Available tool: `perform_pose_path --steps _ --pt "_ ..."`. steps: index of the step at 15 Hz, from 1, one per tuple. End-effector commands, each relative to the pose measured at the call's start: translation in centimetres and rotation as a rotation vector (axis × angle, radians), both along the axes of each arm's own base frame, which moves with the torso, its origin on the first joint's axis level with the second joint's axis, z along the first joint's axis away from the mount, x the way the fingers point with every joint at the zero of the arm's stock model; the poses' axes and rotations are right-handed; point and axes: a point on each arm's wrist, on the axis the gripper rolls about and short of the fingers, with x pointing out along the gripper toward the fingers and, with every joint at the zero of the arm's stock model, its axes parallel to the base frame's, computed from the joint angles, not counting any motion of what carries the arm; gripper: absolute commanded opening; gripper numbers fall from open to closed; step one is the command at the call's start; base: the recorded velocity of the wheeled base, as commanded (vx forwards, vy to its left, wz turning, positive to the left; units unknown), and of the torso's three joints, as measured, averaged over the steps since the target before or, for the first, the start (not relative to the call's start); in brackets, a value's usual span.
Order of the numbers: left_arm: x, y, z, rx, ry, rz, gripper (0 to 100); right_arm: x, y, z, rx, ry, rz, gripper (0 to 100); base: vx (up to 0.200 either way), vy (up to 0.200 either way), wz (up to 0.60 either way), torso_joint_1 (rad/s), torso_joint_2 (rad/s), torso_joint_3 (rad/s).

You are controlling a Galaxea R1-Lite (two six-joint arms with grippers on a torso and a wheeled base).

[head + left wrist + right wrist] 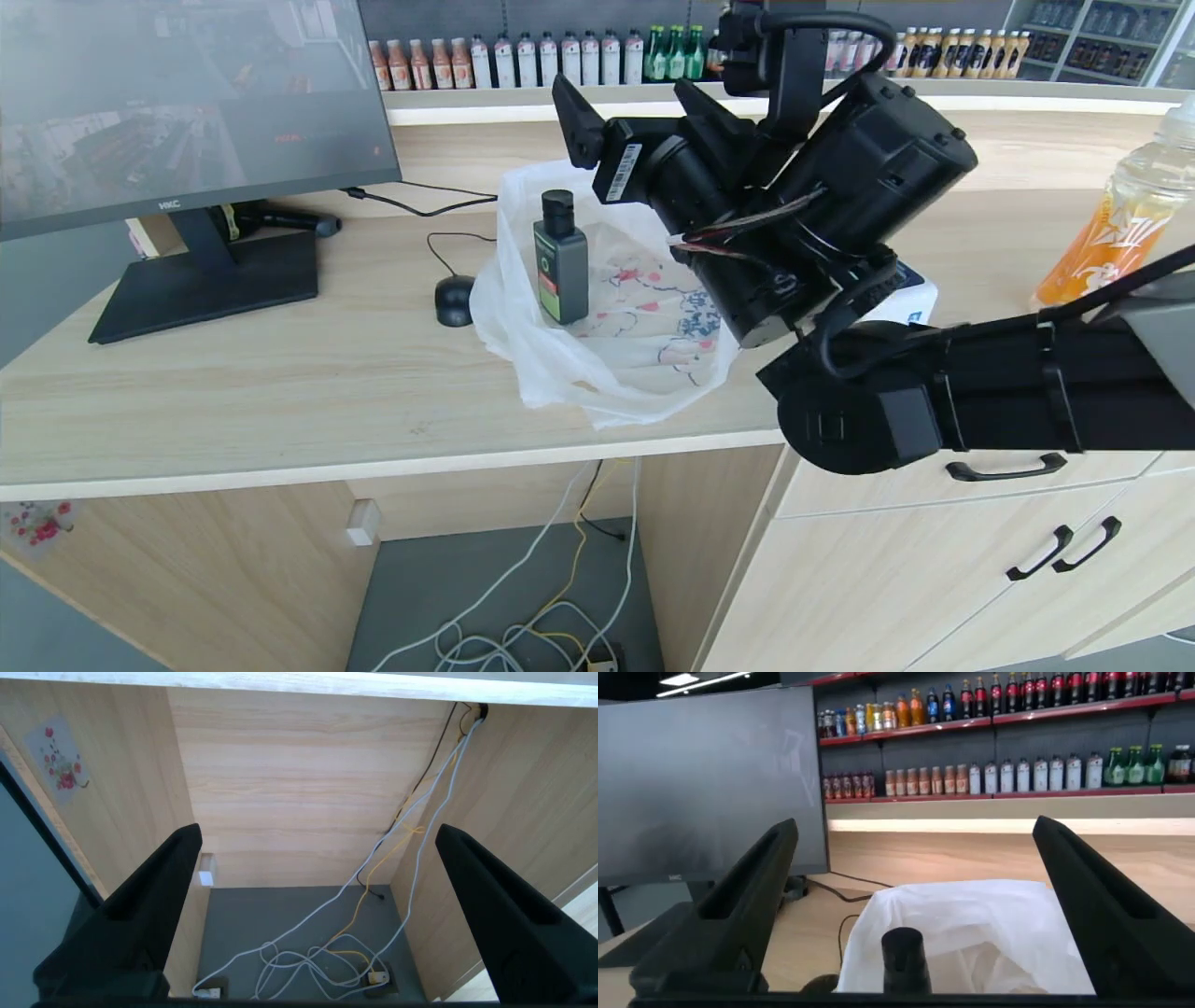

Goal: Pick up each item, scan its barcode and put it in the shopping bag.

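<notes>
A dark grey bottle (561,259) with a black cap stands upright inside the white plastic shopping bag (644,345) on the wooden counter. My right gripper (621,91) hangs open above the bag, with nothing between its fingers. In the right wrist view the bottle's cap (904,959) and the bag (990,919) lie below the open right gripper (915,905). An orange drink bottle (1125,219) stands at the counter's right end. My left gripper (318,919) is open and holds nothing, low in front of the desk's knee space.
A monitor (177,93) stands at the left with a handheld scanner (280,220) behind its foot. A black mouse (455,301) lies beside the bag. A blue and white box (913,291) sits partly under my right arm. Loose cables (318,952) lie under the desk.
</notes>
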Motion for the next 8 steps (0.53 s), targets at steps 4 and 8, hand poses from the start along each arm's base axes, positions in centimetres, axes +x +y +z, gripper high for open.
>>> perform_pose_path --steps 4,8 --pt "0.0 0.0 0.0 -0.001 -0.001 0.002 100 -5.4 -4.0 -4.4 0.066 0.006 0.022 100 0.000 0.000 0.00 0.000 0.00 0.000" --pt "0.0 0.0 0.0 -0.001 -0.001 0.002 100 -7.8 -5.8 -5.9 0.040 0.092 0.049 100 0.000 0.000 0.00 0.000 0.00 0.000"
